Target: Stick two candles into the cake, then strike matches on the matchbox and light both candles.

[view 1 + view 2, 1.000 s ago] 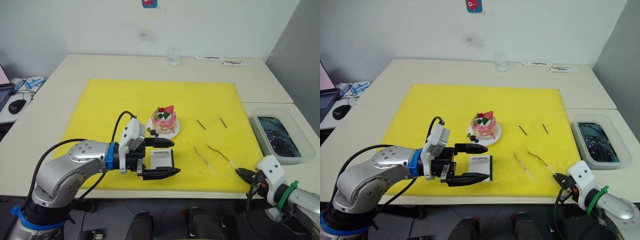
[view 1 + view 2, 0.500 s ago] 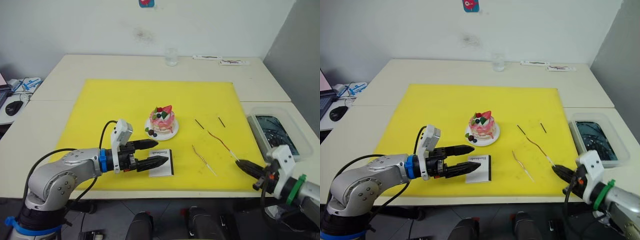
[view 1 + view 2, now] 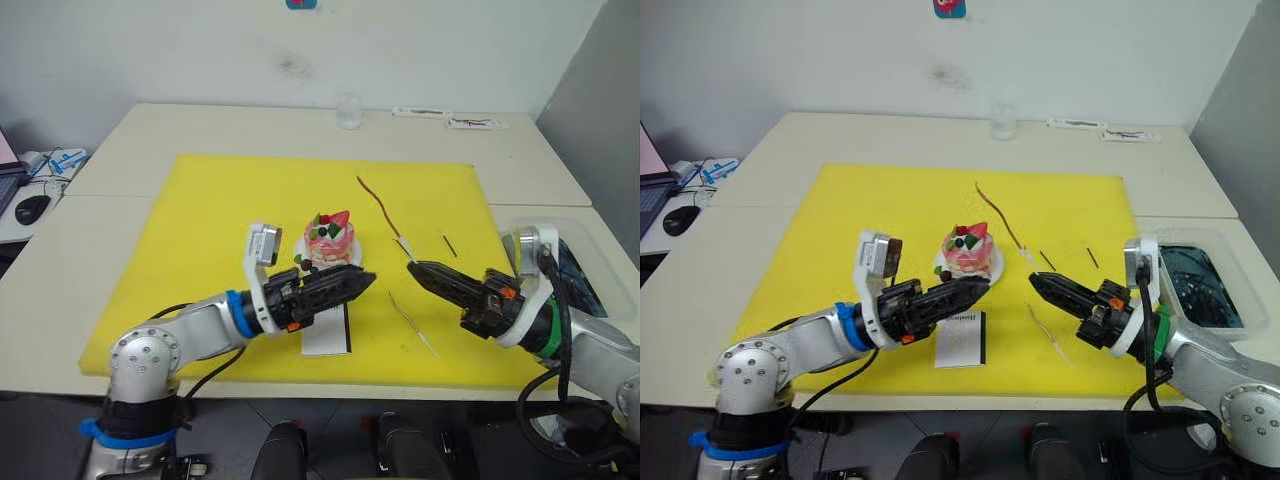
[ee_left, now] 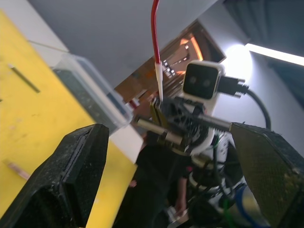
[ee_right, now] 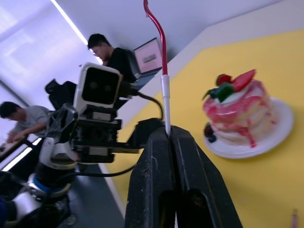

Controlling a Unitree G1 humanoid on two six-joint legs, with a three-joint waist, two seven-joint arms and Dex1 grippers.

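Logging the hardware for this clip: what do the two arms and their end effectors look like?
Both arms are silver-grey metal with rounded joints and looping black cables. The left arm has a blue wrist band, the right arm a green one. Each wrist carries a white camera block. The left end effector and right end effector each have two black, tapering fingers; orange-red marks show at their bases.

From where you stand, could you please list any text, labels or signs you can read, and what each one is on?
Matchbox: a small line of dark lettering on its white top, too small to read.
Sign on the wall: red and blue, cut off at the picture's edge, nothing readable.
Laptop screen: blurred, unreadable.
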